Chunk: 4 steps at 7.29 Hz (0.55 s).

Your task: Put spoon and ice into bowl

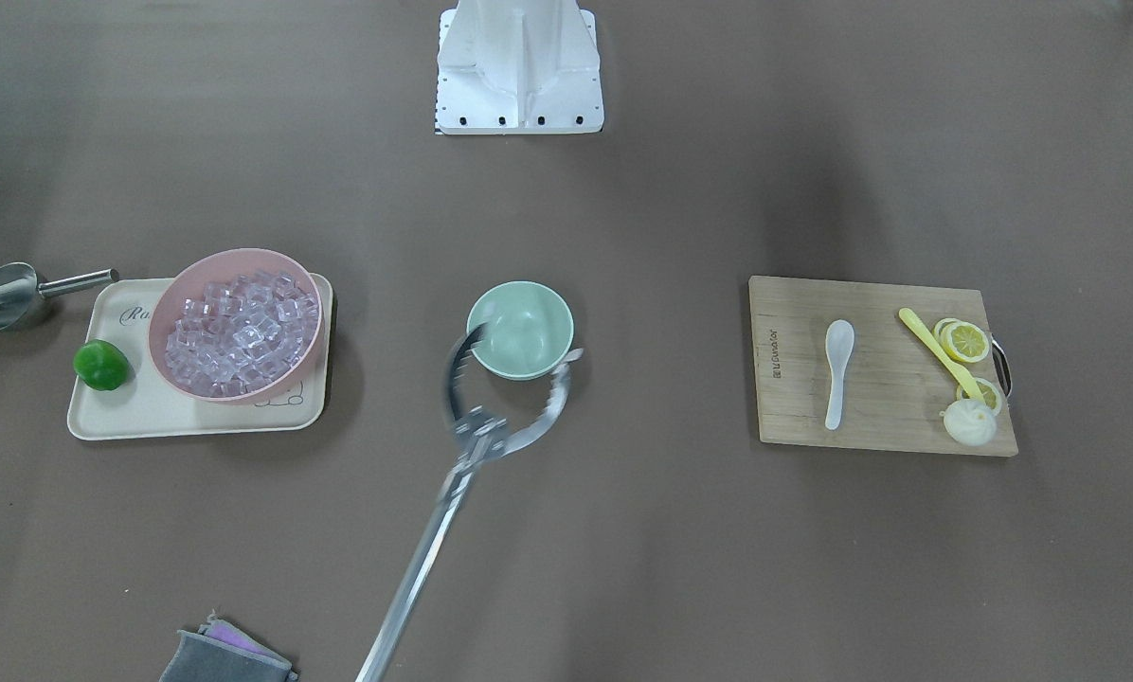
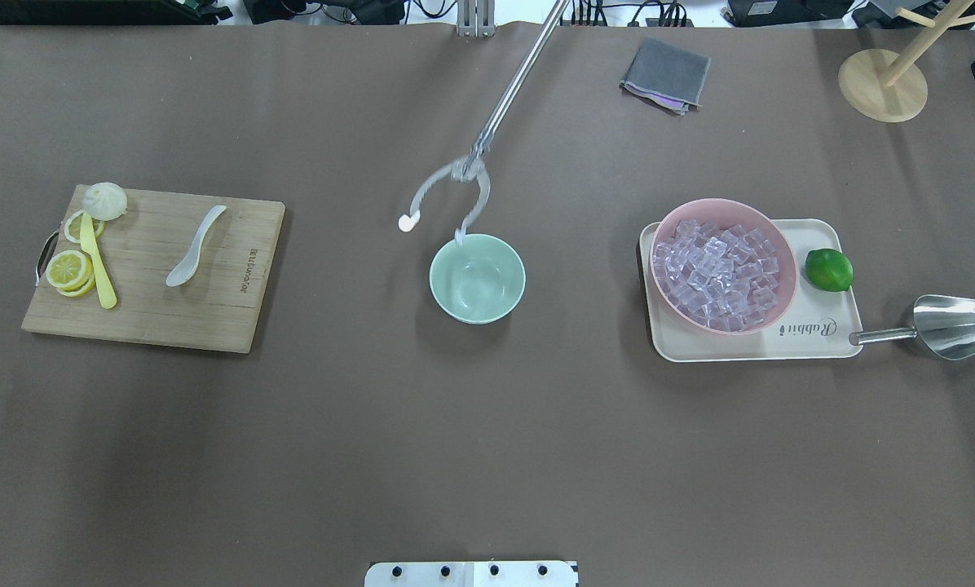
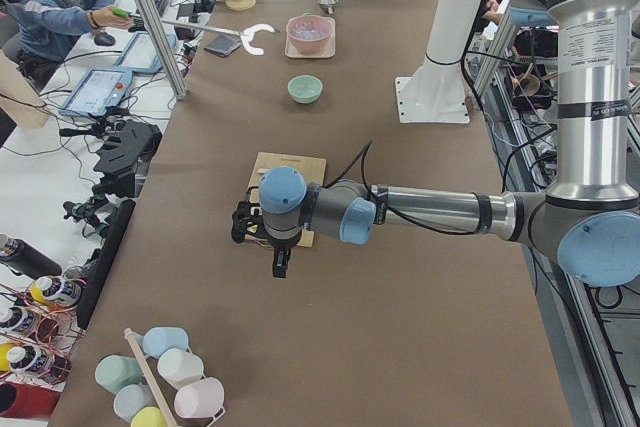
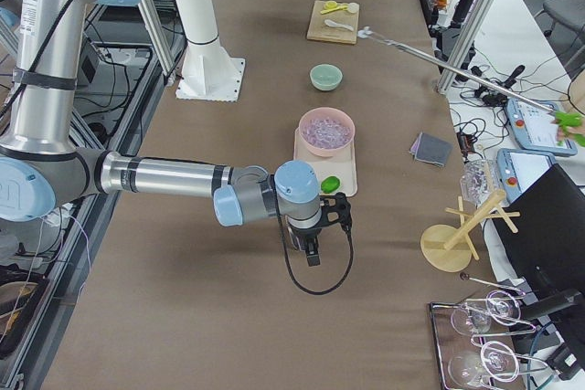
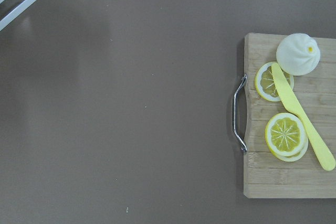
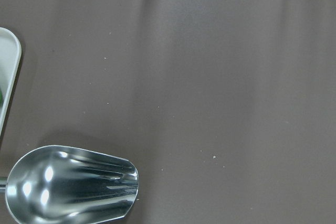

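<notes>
On the wooden board (image 2: 210, 314), glossy white spoon (image 2: 194, 247); smooth round mint bowl (image 2: 453, 298) mid-table; left tool (image 3: 279, 264), right tool (image 4: 312, 251): opening unclear.

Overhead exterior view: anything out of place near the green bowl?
A long metal grabber tool extends in from the operators' side, its open claw at the rim of the mint-green bowl. It isn't a robot arm.

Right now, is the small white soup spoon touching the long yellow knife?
Apart. Overhead view shows bare wooden cutting board between the small white soup spoon and the long yellow knife.
</notes>
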### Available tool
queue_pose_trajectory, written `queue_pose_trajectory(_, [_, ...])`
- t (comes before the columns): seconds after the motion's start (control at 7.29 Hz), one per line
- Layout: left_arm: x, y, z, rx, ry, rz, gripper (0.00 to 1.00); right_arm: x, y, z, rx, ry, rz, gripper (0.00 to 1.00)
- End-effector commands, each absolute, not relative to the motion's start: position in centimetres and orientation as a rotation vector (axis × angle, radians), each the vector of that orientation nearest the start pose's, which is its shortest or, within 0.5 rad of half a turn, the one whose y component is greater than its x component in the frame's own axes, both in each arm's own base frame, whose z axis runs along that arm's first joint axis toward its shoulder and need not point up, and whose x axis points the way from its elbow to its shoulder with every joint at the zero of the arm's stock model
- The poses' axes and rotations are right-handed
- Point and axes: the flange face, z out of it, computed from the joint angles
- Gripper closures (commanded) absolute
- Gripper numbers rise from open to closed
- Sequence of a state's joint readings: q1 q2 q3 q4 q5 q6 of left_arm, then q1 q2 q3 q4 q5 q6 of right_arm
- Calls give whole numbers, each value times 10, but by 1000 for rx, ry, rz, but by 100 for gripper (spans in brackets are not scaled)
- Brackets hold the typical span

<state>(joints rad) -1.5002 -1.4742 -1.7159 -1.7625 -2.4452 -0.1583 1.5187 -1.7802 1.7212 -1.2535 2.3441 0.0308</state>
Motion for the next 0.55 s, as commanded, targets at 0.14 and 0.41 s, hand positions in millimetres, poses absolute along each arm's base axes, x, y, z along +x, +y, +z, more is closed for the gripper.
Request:
queue_pose_trajectory(0.14, [-24,-464,607,122,889,24,2,41,-421,642,218,-785,-123,0])
queue_pose_trajectory(0.41, [-23,-466,604,129,890,30,2,41,-421,641,221,-786,-124,0])
